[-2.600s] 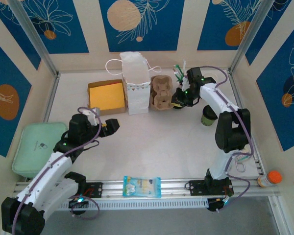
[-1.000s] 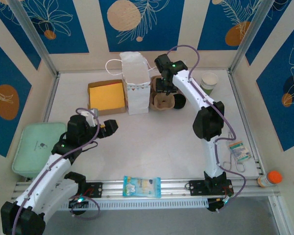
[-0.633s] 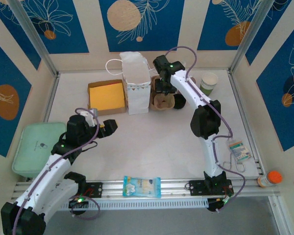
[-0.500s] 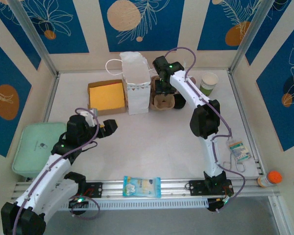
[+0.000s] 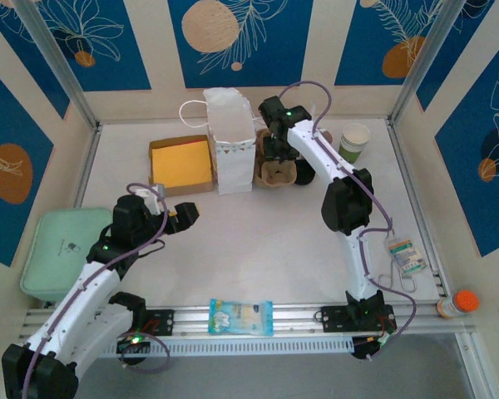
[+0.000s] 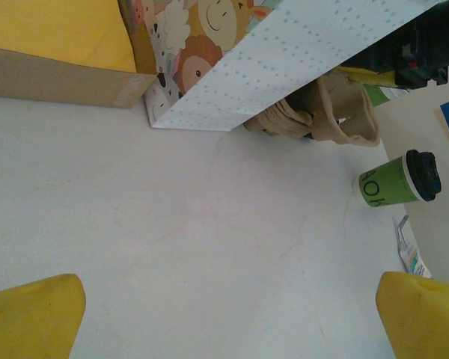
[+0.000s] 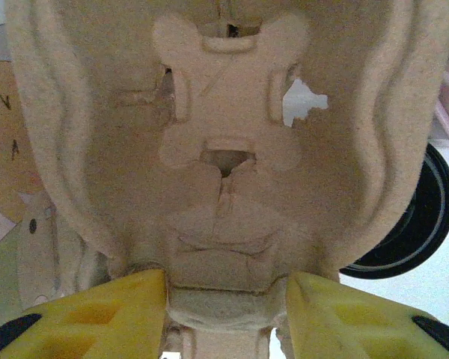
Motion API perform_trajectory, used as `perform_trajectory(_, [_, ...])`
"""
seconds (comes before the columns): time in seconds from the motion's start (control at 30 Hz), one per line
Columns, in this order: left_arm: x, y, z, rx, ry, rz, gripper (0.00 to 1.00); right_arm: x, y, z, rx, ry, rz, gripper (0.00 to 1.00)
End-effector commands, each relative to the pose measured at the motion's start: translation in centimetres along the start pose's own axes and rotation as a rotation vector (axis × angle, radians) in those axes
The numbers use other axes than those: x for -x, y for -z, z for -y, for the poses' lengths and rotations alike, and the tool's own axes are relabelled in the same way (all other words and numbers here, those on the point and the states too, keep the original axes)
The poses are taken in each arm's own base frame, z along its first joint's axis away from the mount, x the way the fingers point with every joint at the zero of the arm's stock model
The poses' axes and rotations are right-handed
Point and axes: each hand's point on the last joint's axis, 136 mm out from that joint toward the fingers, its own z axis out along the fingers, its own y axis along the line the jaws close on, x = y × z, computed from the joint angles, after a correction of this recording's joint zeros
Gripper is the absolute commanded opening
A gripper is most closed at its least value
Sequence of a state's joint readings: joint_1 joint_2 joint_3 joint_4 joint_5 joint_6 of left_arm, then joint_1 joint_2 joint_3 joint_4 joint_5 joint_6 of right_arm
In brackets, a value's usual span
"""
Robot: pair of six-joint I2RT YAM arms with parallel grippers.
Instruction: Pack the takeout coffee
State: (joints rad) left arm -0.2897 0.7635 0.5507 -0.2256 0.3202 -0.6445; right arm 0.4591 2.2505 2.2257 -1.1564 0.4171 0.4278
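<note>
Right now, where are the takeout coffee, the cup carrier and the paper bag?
takeout coffee [image 5: 356, 135], top external view, cream inside.
cup carrier [image 5: 275, 174], top external view, near well.
paper bag [image 5: 233, 158], top external view, white side.

Right wrist view: brown moulded-pulp cup carrier [image 7: 224, 112] sitting too close to lens, blurring, running off top. Black round lid [image 7: 404, 239] hiding mostly behind carrier, right edge cropping it. Bottom edge cutting right tool [image 7: 224, 292] yellow fingers [image 7: 97, 314]; whether they are pinching carrier rim staying unclear. Top view: right arm [image 5: 316, 154] covering carrier's far half. Left wrist view: white dotted paper bag [image 6: 307, 60] running off top; bottom corners cropping left tool [image 6: 224, 307] fingertips [image 6: 37, 318].
</note>
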Motion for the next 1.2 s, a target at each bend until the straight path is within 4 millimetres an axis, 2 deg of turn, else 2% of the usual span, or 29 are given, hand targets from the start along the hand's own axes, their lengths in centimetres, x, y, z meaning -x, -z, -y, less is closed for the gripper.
perform_trajectory(0.0, [0.2,0.4,-0.2,0.001,-0.018,0.013,0.99,0.2,-0.6,-0.2,-0.014,0.014,-0.002,0.47])
perform_trajectory(0.27, [0.4,0.5,-0.1,0.0,-0.02,0.018,0.99,0.0,-0.7,-0.4,-0.018,0.02,-0.007,0.39])
perform_trajectory(0.47, [0.4,0.6,-0.1,0.0,-0.019,0.02,0.99,0.1,0.3,-0.4,-0.022,0.022,0.009,0.33])
perform_trajectory(0.6, [0.6,0.9,0.1,-0.001,-0.023,0.028,0.99,0.1,1.6,-0.3,-0.015,0.018,0.025,0.32])
perform_trajectory(0.77, [1.2,1.3,0.6,-0.002,-0.035,0.037,0.99,-0.2,4.4,-0.2,0.003,0.02,0.059,0.32])
perform_trajectory(0.93, [2.5,1.9,1.1,0.016,-0.059,0.062,0.99,-1.5,7.0,0.3,0.01,0.027,0.075,0.32])
perform_trajectory(1.17, [5.1,2.4,3.0,0.012,-0.102,0.089,1.0,-4.1,9.5,1.6,0.012,0.023,0.09,0.32])
